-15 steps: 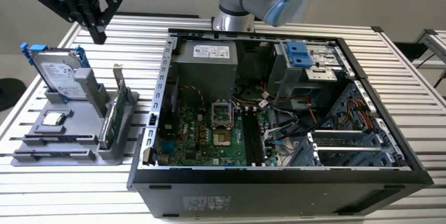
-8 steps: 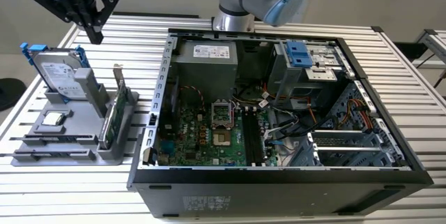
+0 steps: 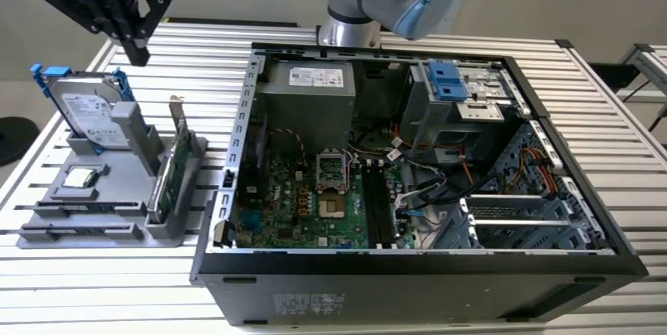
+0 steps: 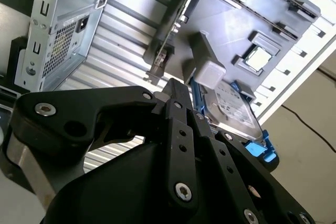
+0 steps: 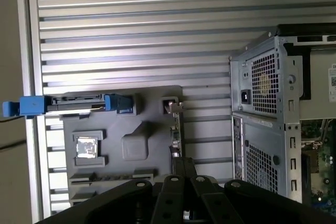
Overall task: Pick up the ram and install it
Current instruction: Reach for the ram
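Note:
My gripper [image 3: 139, 58] hangs high over the far end of the grey holder [image 3: 115, 171] at the exterior view's left. Its black fingers are shut, with nothing visible between them. In both wrist views the gripper [image 4: 170, 85] [image 5: 184, 162] points down at the holder [image 5: 152, 108]. At the holder's near end, two long slots [image 3: 78, 208] each hold a thin dark strip seen edge-on. These may be the ram, but I cannot tell for sure. The open computer case [image 3: 417, 265] lies on its side, with black memory slots [image 3: 377, 206] beside the processor socket.
On the holder stand a silver hard drive [image 3: 89, 112] with blue rails, a green expansion card [image 3: 175, 167] with a metal bracket, and a processor chip [image 3: 81, 179]. The arm's base [image 3: 349, 30] sits behind the case. Everything rests on a ribbed metal table [image 3: 105, 288].

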`<state>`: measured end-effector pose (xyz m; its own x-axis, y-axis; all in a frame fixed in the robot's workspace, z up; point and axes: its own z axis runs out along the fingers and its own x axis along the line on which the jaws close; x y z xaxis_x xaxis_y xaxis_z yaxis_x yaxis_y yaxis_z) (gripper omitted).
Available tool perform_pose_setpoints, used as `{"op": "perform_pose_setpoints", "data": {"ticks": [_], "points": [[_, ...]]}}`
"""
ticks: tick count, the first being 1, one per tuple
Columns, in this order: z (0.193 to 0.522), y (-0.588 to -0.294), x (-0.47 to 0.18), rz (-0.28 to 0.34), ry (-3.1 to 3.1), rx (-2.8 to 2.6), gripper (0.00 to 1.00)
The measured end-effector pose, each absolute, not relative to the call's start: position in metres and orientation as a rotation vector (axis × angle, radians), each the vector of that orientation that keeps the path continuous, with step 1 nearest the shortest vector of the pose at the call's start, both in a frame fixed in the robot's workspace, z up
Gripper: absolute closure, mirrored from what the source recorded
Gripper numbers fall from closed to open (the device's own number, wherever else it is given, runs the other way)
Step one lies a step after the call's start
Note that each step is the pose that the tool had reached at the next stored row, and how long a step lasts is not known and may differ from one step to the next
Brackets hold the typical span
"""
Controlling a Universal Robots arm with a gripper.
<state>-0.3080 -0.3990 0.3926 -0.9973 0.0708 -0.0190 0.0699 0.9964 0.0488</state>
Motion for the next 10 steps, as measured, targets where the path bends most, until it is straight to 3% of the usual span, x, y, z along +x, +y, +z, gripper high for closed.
{"op": "perform_pose_setpoints", "data": {"ticks": [10], "points": [[0.3926, -0.3990, -0.3150, 0.075, 3.118, 0.110, 1.00]]}}
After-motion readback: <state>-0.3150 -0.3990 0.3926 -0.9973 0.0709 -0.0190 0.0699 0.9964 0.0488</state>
